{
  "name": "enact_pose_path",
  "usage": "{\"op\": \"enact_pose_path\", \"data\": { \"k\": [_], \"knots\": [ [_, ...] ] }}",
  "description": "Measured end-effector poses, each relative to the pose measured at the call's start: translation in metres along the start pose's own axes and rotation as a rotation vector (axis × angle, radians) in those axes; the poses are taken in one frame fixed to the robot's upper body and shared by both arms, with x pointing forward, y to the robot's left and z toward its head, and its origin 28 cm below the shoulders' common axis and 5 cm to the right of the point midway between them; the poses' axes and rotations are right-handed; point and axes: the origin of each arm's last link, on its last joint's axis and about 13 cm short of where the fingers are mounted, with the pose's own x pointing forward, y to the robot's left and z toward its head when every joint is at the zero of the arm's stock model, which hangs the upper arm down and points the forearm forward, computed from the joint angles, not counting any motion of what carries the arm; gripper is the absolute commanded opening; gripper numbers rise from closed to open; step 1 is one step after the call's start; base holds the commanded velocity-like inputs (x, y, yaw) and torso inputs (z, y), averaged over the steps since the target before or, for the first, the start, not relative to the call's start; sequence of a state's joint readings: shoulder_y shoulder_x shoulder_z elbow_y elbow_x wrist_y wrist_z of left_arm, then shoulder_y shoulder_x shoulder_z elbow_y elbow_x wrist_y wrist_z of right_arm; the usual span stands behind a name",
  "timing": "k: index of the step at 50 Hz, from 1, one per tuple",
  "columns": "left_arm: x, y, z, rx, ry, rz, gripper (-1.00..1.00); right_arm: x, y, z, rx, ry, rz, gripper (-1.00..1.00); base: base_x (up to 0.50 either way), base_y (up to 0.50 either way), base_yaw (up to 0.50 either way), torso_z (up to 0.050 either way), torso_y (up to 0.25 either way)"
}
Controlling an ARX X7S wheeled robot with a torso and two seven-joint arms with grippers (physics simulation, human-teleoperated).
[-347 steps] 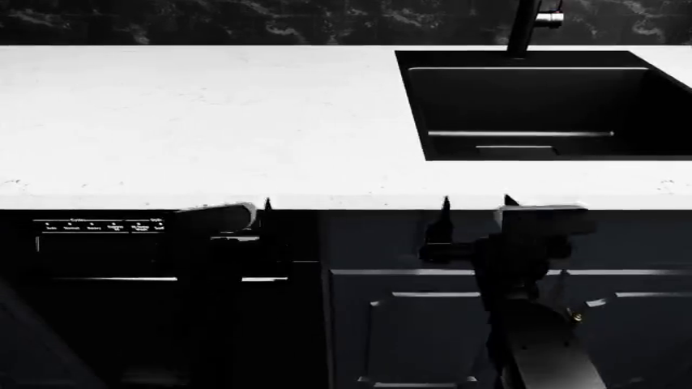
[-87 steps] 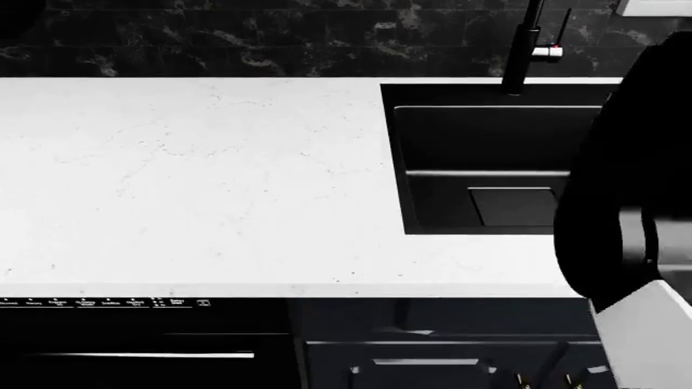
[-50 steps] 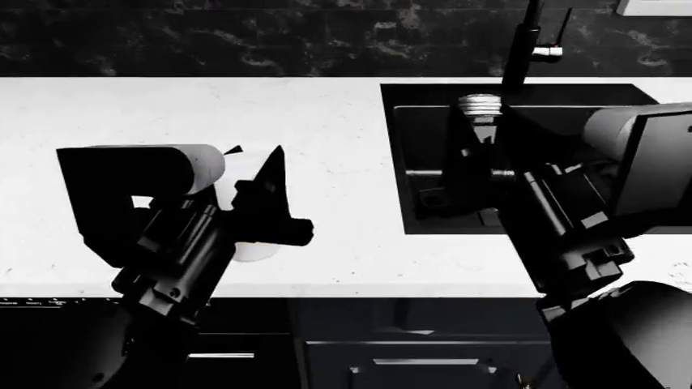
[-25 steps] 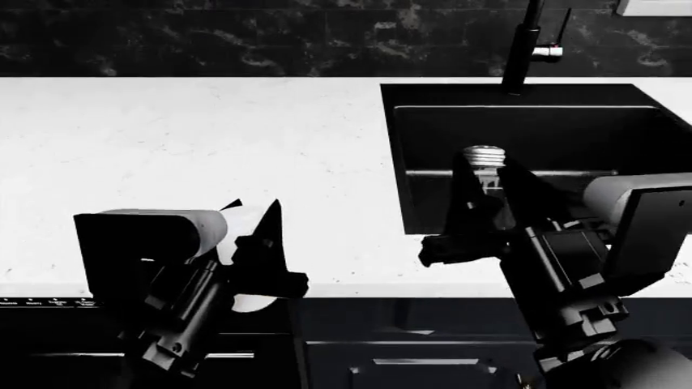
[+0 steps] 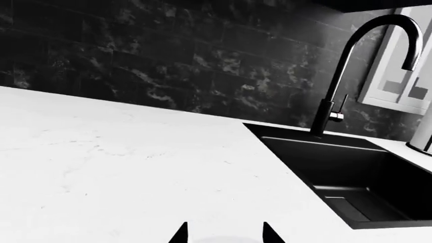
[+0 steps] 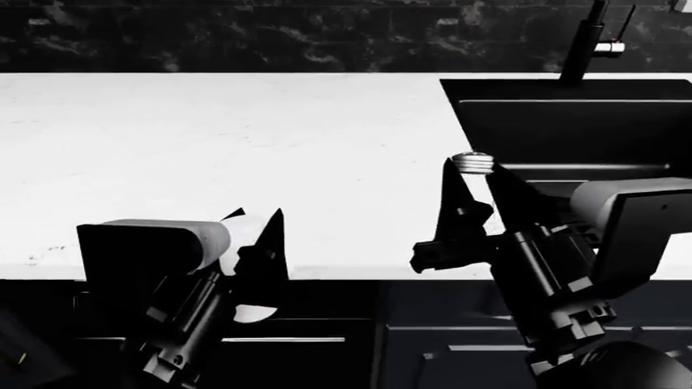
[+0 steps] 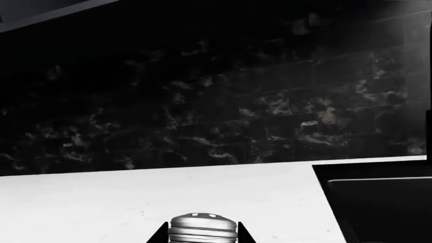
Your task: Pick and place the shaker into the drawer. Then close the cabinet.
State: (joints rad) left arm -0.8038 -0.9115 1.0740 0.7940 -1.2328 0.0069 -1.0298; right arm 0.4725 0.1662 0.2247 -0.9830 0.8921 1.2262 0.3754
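Ribbed silver cap: the shaker [image 6: 472, 163] pinched in the right gripper [image 6: 477, 180], now drawn back from the sink [image 6: 605, 121].
Left gripper [image 6: 255, 217] holds a white rounded object; drawer placement remains.

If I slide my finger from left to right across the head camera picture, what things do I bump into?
Left claw holding a white rounded object → shaker held in the right claw → sink → tap.
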Motion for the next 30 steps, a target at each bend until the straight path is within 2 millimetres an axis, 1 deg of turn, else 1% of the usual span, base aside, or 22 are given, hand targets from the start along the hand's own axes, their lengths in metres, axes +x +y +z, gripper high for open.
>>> {"op": "enact_pose_path", "data": {
  "k": [23, 24, 30],
  "knots": [
    [-0.0016, -0.0003, -0.0012, 0.000, 0.003, -0.002, -1.00, 0.0023, 0.0033, -0.0028, -0.003, 0.013, 0.020, -1.00, -0.10, 0.50, 0.00, 0.000, 0.000],
    [-0.0017, -0.0003, -0.0014, 0.000, 0.004, -0.002, -1.00, 0.0024, 0.0034, -0.0028, -0.003, 0.012, 0.021, -1.00, 0.00, 0.38, 0.00, 0.000, 0.000],
    [-0.0018, 0.0001, -0.0021, 0.001, 0.005, 0.001, -1.00, 0.0024, 0.0048, -0.0022, 0.014, -0.002, 0.038, -1.00, 0.00, 0.00, 0.00, 0.000, 0.000]
  ]
}}
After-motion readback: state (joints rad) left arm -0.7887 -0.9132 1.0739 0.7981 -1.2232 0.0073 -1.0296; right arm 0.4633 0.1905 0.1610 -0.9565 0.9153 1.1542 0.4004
